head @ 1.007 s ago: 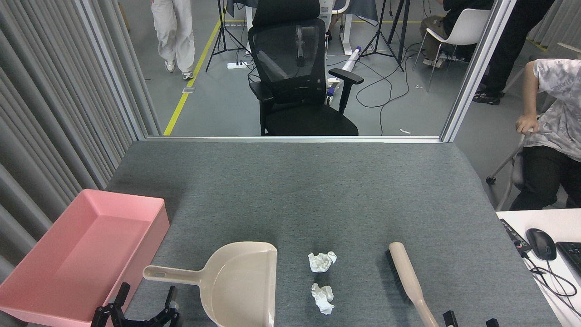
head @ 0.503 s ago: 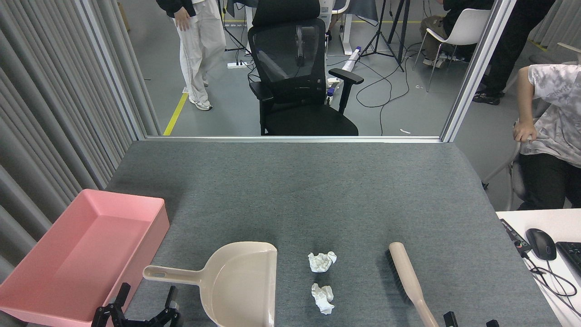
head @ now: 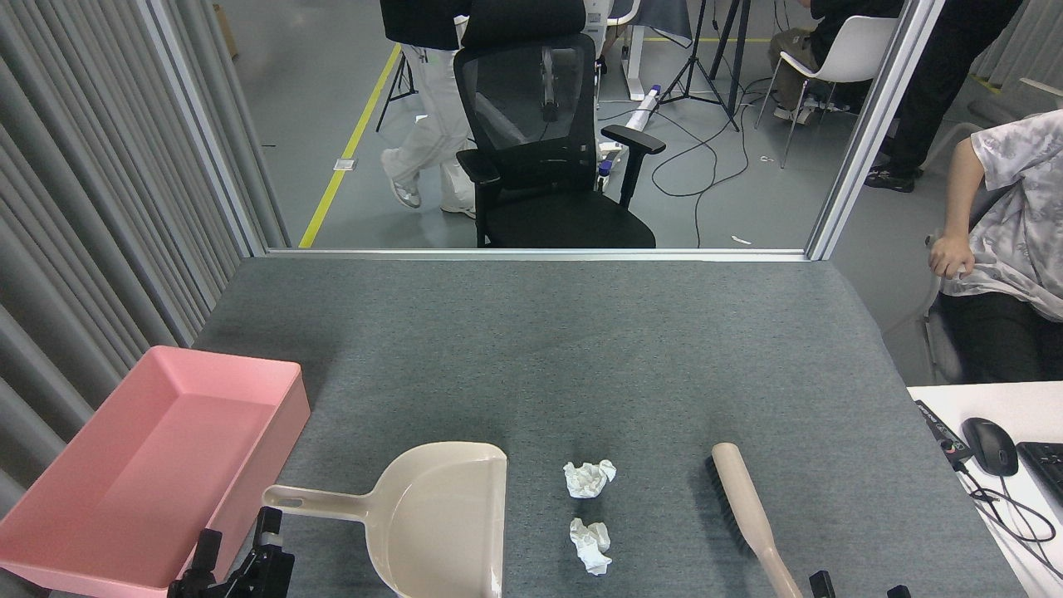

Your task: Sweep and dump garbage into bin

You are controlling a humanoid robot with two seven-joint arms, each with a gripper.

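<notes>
Two tissue balls (head: 590, 479) (head: 590, 546), lower centre | dustpan (head: 432, 519) handle runs left; left gripper (head: 237, 561) just below its tip, open, empty | right gripper (head: 855, 585) bottom edge, spread unclear

No text, label, brand, number or sign can be read anywhere in the head view; any print on the shirt at the right edge is too blurred to tell.

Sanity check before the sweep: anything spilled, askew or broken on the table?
Nothing odd. Two tissue balls lie between the dustpan and brush; the pink bin sits upright and empty.
</notes>
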